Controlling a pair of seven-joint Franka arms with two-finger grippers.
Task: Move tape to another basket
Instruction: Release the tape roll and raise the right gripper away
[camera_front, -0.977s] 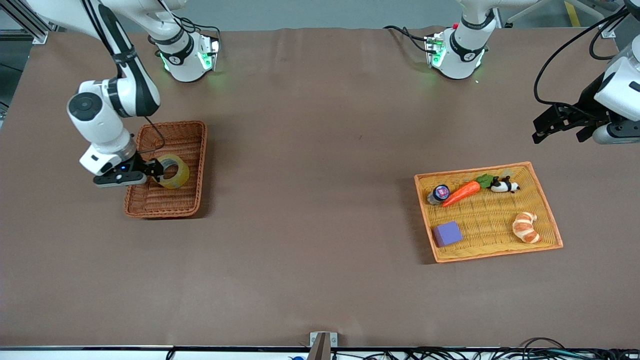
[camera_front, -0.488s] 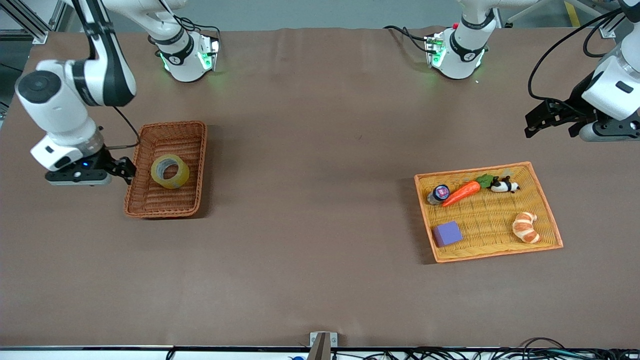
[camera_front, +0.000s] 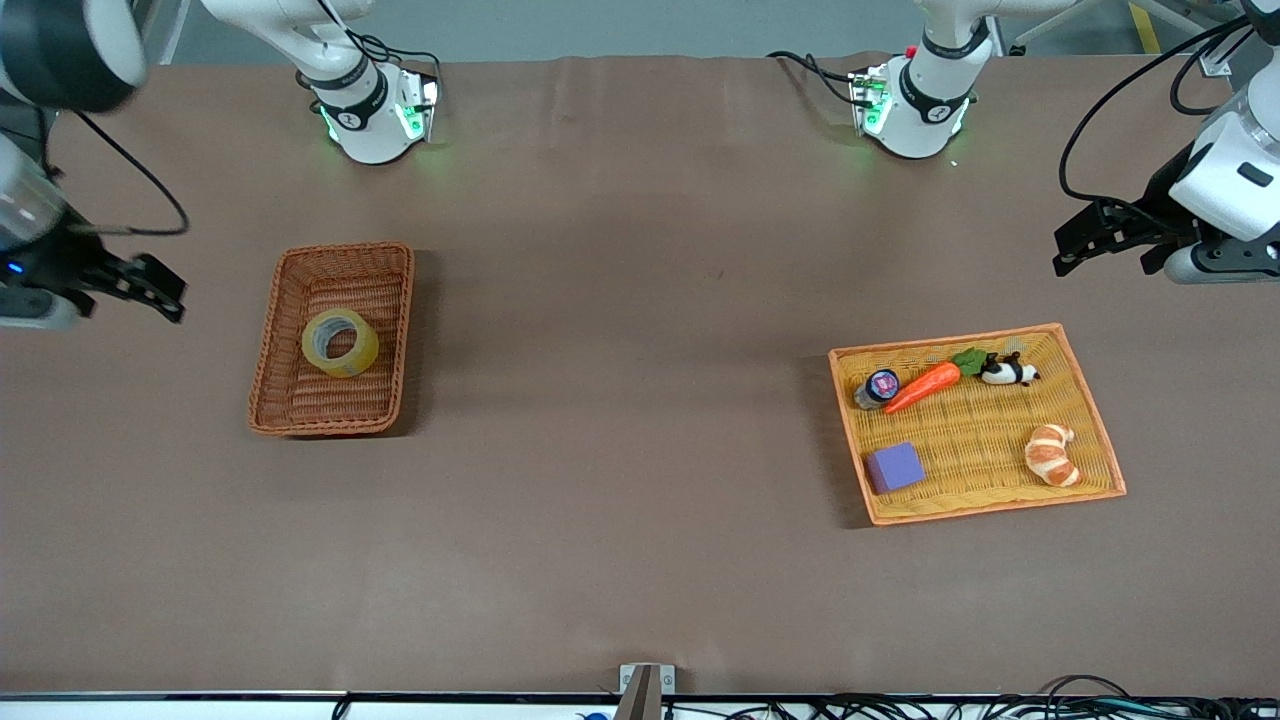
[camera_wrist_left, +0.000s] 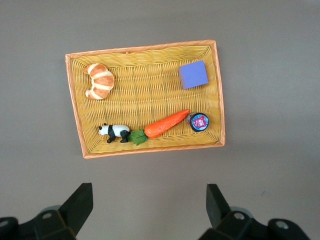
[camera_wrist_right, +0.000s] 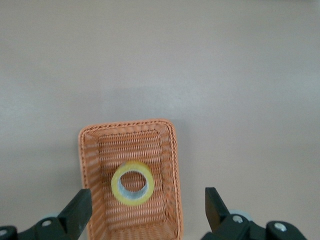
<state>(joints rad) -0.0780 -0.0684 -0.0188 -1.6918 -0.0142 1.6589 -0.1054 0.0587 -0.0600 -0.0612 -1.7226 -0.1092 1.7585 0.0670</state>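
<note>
A: Right pincer (camera_front: 160, 288) hung wide open, empty, over bare surface (camera_front: 620, 300) at the basket's nine o'clock. Left pincer (camera_front: 1085, 243) waited, open, empty.

B: Tape (camera_front: 340, 343) lay flat inside the basket (camera_front: 265, 360), centre. Risk: none obvious; a returning pincer could nudge the rim.

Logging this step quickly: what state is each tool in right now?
Left tool: open, holding nothing, up above the yellow tray.
Right tool: open, holding nothing; the tape lies in the basket.
</note>
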